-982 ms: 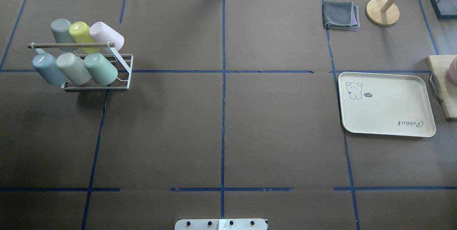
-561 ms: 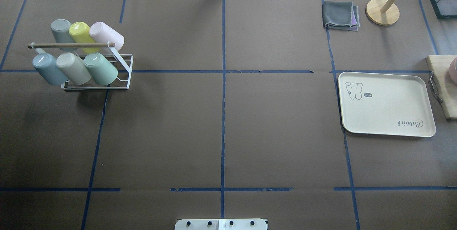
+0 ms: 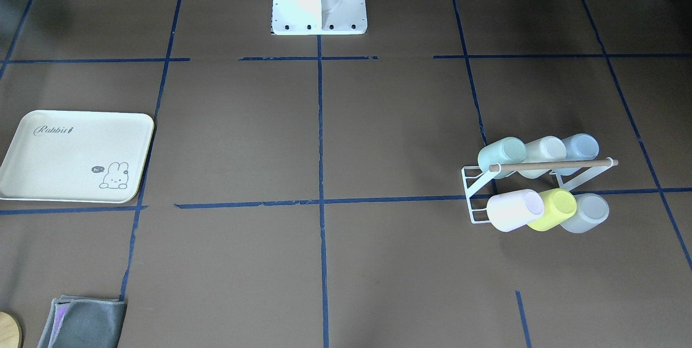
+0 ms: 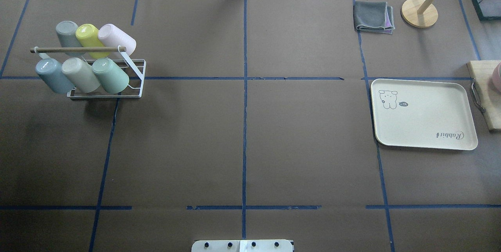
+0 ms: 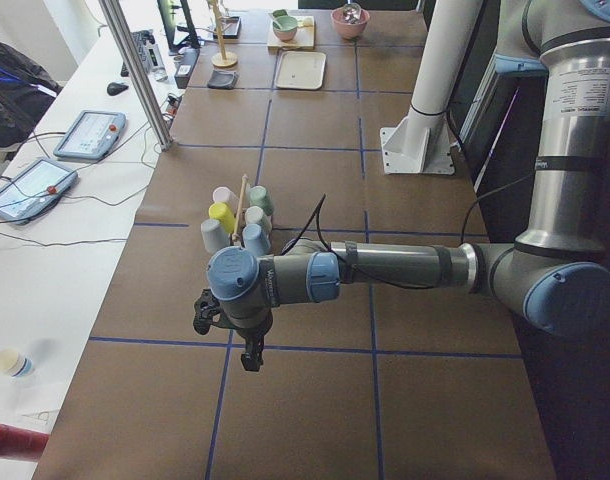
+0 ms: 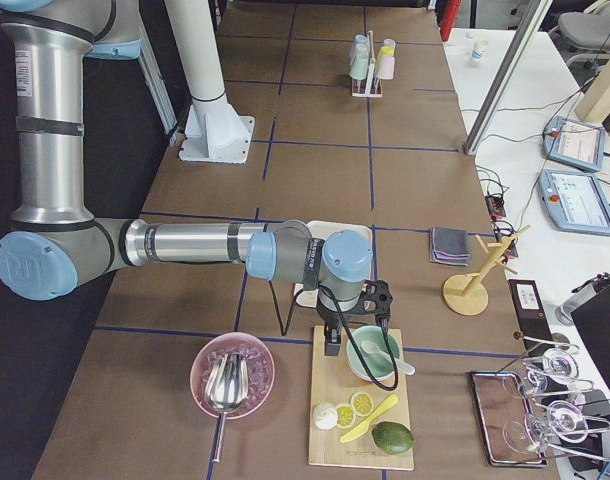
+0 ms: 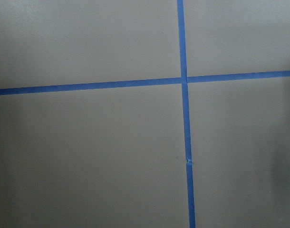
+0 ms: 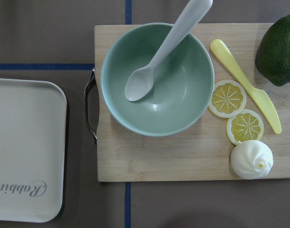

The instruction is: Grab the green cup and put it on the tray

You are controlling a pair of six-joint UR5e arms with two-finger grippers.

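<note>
- I see the green cup (image 4: 110, 75) on a white wire rack (image 4: 137, 78) at my left end of the table. It is matte, tapered plastic, tilted with its flat bottom up and out.
- It sits in the rack's row nearer the robot, at the end toward the table's middle, just beside a beige cup (image 4: 80, 74).
- A thin wooden rod (image 4: 78, 49) tops the rack; the yellow cup (image 4: 88, 35) and pink cup (image 4: 117, 39) are in the far row.
- The tray (image 4: 424, 115) is cream, a rounded rectangle with a raised rim and nothing on it, well apart from the rack at the right end.
- The left gripper (image 5: 251, 360) hangs over brown paper crossed by blue tape (image 7: 185, 80), near the rack. I can't tell whether its jaws are apart or closed.
- The right gripper (image 6: 332, 345) hovers over a wooden cutting board (image 8: 183, 161) just beside the tray. I can't tell its jaw state either.
- On the board: a glossy green bowl (image 8: 183, 95) with a pale spoon (image 8: 169, 42), two lemon slices (image 8: 227, 98) and a yellow plastic knife (image 8: 247, 90).
- A folded grey cloth (image 4: 373, 17) lies beyond the tray.
</note>
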